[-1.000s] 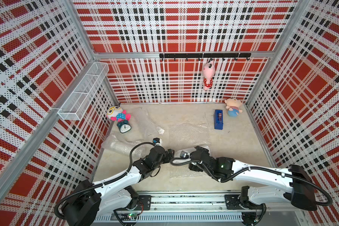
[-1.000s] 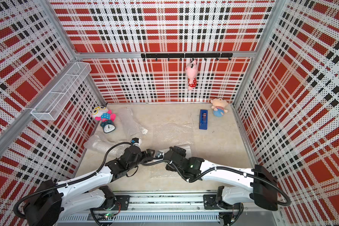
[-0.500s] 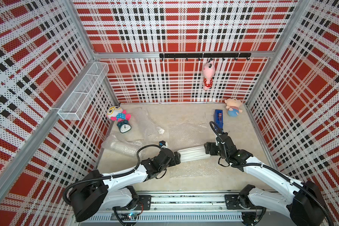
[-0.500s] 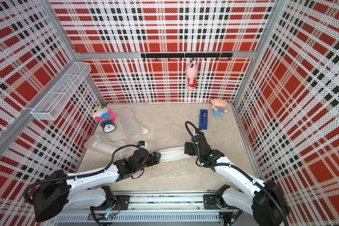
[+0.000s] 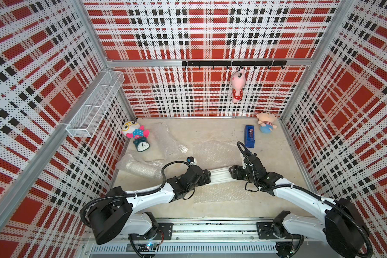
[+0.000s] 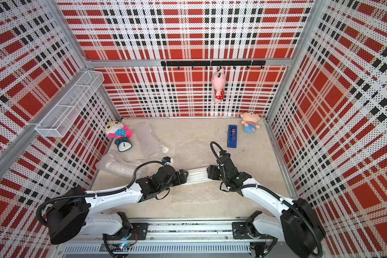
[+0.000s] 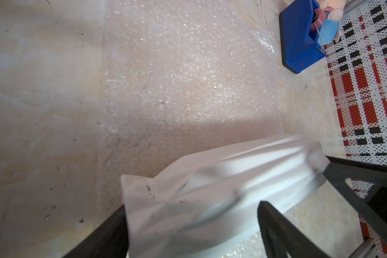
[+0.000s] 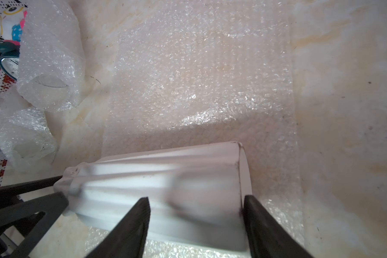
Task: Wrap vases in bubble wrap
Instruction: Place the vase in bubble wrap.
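**White ribbed vase on its side on bubble wrap, one gripper at each end**

Nearest the base rail, the left gripper [image 5: 207,177] and right gripper [image 5: 233,175] face each other across the tall white ribbed ceramic vase [image 5: 219,176]. The vase lies on its side on a flat clear bubble wrap sheet [image 5: 211,153] mid-table. The sheet shows both in front of the vase and behind it.

The left gripper covers the necked mouth end. In the left wrist view its black fingers [image 7: 275,225] stand wide apart, one at the rim and one across the body. The right gripper covers the flat base end. In the right wrist view its fingers [image 8: 132,223] are spread too, one against the base edge. For both grippers I cannot tell if the jaws clamp the vase or only sit around it. The vase is blurred in both wrist views.

Farther back on the left are two crumpled bubble wrap bundles, one [image 5: 139,167] by the left wall and one [image 5: 165,138] behind it. The right wrist view shows a clear round rim inside the farther bundle [image 8: 47,67]. What the nearer one holds is unclear.

Beyond them:
- A teal alarm clock [image 5: 142,145] and a white-headed plush toy with glasses [image 5: 133,130] sit at the left wall.
- A blue tape dispenser [image 5: 249,136] and a small plush doll [image 5: 265,122] sit back right.
- A pink plush [image 5: 237,87] hangs from a black hook rail [image 5: 210,63] on the back wall.
- A white wire basket [image 5: 94,105] is mounted on the left wall.
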Motion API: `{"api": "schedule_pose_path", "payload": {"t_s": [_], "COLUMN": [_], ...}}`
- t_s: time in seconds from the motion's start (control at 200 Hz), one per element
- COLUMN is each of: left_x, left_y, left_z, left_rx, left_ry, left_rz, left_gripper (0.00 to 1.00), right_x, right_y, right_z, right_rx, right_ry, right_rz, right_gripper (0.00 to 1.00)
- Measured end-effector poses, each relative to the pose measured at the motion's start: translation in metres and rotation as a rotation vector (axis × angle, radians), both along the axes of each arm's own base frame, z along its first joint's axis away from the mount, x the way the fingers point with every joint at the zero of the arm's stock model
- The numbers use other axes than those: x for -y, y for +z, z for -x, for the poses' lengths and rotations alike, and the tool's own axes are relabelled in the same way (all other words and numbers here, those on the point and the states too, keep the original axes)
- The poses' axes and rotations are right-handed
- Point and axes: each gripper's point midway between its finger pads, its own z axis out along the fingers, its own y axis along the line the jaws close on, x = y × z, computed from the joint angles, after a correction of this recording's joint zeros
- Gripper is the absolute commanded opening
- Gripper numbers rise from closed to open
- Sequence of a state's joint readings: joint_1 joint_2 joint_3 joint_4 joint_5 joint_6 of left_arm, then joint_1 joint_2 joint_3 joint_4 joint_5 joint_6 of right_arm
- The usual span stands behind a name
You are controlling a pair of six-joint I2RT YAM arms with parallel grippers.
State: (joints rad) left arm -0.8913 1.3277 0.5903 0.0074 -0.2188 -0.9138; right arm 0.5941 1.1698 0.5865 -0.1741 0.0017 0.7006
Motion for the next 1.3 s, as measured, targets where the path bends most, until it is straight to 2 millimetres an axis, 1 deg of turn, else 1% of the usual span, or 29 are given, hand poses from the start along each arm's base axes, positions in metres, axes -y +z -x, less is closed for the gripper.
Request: {"api": "schedule_pose_path", "payload": {"t_s": [0.17, 0.306, 0.486, 0.596, 0.696, 0.802, 0.917, 1.117, 1.222, 1.282, 1.302], "left_x": [0.006, 0.010, 0.012, 0.012, 0.013, 0.016, 0.023, 0.021, 0.022, 0.022, 0.023], "left_y": [-0.003, -0.004, 0.004, 0.009, 0.009, 0.006, 0.004, -0.001, -0.003, -0.005, -0.005], "left_z": [0.000, 0.005, 0.003, 0.000, 0.000, 0.005, 0.012, 0.016, 0.015, 0.015, 0.015], "left_rx": [-0.003, -0.004, 0.011, 0.025, 0.027, 0.021, 0.014, 0.002, 0.000, 0.000, 0.000], "left_ry": [-0.006, -0.018, -0.010, -0.008, -0.013, -0.027, -0.045, -0.041, -0.042, -0.042, -0.042], "left_rz": [-0.031, -0.059, -0.086, -0.095, -0.099, -0.102, -0.098, -0.103, -0.102, -0.105, -0.105], "left_gripper": [0.88, 0.89, 0.89, 0.89, 0.89, 0.89, 0.90, 0.91, 0.92, 0.93, 0.93], "right_x": [0.001, 0.004, 0.004, 0.004, 0.005, 0.009, 0.014, 0.011, 0.010, 0.010, 0.010], "right_y": [0.000, 0.001, 0.006, 0.003, 0.005, 0.009, 0.006, -0.001, -0.001, 0.001, 0.002], "right_z": [0.000, 0.005, 0.015, 0.023, 0.026, 0.030, 0.032, 0.036, 0.038, 0.037, 0.037], "right_rx": [-0.003, 0.003, 0.023, 0.014, 0.021, 0.040, 0.036, 0.015, 0.019, 0.028, 0.036], "right_ry": [0.001, -0.002, 0.012, 0.021, 0.017, 0.010, -0.001, 0.014, 0.022, 0.023, 0.025], "right_rz": [-0.001, 0.017, 0.054, 0.085, 0.089, 0.082, 0.102, 0.103, 0.104, 0.108, 0.111], "right_gripper": [0.59, 0.58, 0.58, 0.59, 0.59, 0.59, 0.60, 0.68, 0.78, 0.86, 0.88]}}
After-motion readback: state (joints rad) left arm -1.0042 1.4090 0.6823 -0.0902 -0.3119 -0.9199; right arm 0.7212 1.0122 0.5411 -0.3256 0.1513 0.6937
